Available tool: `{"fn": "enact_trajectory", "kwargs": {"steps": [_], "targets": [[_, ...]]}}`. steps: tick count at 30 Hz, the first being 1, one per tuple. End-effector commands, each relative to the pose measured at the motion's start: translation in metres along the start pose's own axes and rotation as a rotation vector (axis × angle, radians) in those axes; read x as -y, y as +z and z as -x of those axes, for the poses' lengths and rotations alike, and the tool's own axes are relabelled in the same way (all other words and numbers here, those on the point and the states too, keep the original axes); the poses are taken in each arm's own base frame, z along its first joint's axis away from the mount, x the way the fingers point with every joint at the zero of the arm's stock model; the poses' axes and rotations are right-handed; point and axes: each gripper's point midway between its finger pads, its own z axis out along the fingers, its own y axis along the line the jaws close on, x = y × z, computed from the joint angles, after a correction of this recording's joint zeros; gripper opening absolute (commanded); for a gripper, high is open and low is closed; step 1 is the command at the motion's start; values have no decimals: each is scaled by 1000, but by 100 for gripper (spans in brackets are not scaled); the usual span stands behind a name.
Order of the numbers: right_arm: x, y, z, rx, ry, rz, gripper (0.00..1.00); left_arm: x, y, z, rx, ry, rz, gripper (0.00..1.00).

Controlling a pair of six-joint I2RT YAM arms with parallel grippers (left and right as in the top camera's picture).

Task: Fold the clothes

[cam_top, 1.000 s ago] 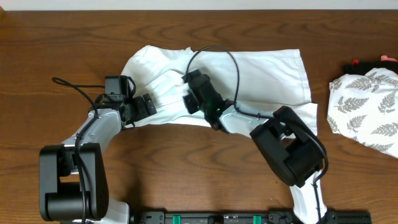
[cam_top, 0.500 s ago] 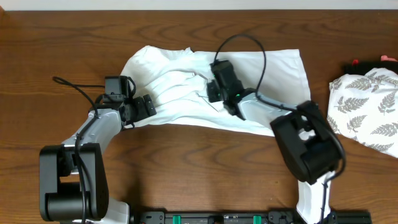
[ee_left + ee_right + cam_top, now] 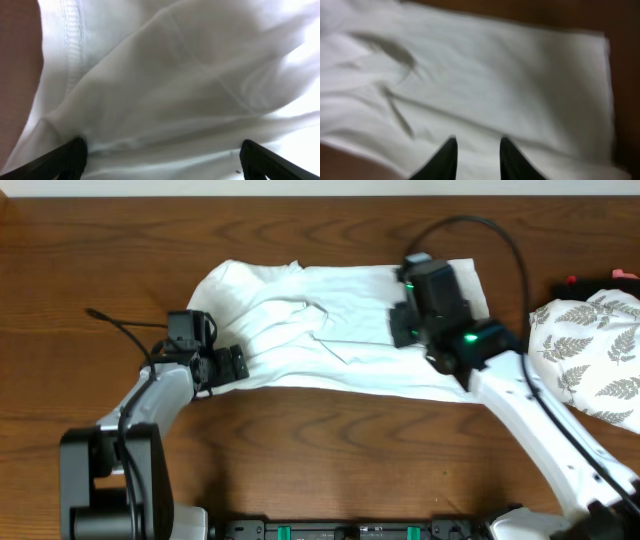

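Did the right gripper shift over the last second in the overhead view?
Yes. The right gripper has travelled from the middle of the white T-shirt rightward toward the leaf-print cloth, which has not moved.

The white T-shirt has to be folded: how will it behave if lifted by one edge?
Probably floppy: the T-shirt lies in soft creases, so it should sag. Likely light, being thin cloth. Pushed, it would probably bunch rather than slide.

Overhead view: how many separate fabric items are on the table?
2: the white T-shirt spread at centre, and a leaf-print cloth bunched at the right edge. A dark item beyond it, mostly cut off, might be another.
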Motion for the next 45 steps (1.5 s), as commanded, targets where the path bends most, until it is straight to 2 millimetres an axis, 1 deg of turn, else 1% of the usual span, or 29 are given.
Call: {"fn": "enact_trajectory", "kwargs": {"steps": [1, 3, 4, 6, 7, 10, 11, 14, 17, 20, 22, 25, 29, 32, 35, 37, 42, 45], "targets": [[30, -10, -18, -64, 133, -76, 27, -15, -11, -2, 21, 5, 73, 98], [43, -14, -37, -143, 172, -104, 30, -14, -16, 4, 48, 4, 72, 98], [47, -15, -47, -187, 182, -109, 33, -12, -19, 7, 65, 8, 67, 98], [52, -17, -63, -258, 195, -116, 33, -7, -28, 15, 110, 18, 52, 98], [55, -18, -73, -298, 200, -125, 32, -3, -35, 23, 148, 27, 41, 98], [61, -19, -86, -352, 207, -144, 31, 6, -53, 39, 239, 34, 12, 98], [64, -18, -90, -363, 215, -151, 31, 13, -61, 44, 266, 41, -20, 98], [71, -13, -97, -377, 235, -163, 30, 29, -68, 46, 285, 64, -89, 98], [80, -3, -112, -393, 263, -179, 27, 38, -64, 41, 269, 89, -98, 98], [87, 12, -130, -399, 290, -182, 23, 47, -55, 34, 240, 115, -106, 98], [91, 22, -138, -386, 302, -185, 21, 51, -47, 30, 218, 137, -107, 98], [93, 34, -139, -345, 287, -177, 20, 54, -31, 23, 178, 164, -100, 98], [94, 47, -135, -281, 219, -160, 19, 49, -8, 11, 109, 161, -79, 98], [95, 56, -135, -236, 195, -155, 20, 45, 2, 1, 60, 158, -64, 98], [98, 63, -140, -201, 196, -169, 20, 41, 7, -8, 21, 156, -53, 98], [99, 67, -146, -196, 196, -169, 21, 38, 7, -14, -6, 155, -44, 98], [99, 71, -177, -262, 194, -178, 22, 34, 7, -25, -50, 153, -27, 98], [102, 74, -192, -292, 201, -184, 21, 32, 7, -28, -64, 152, -22, 98]]}}
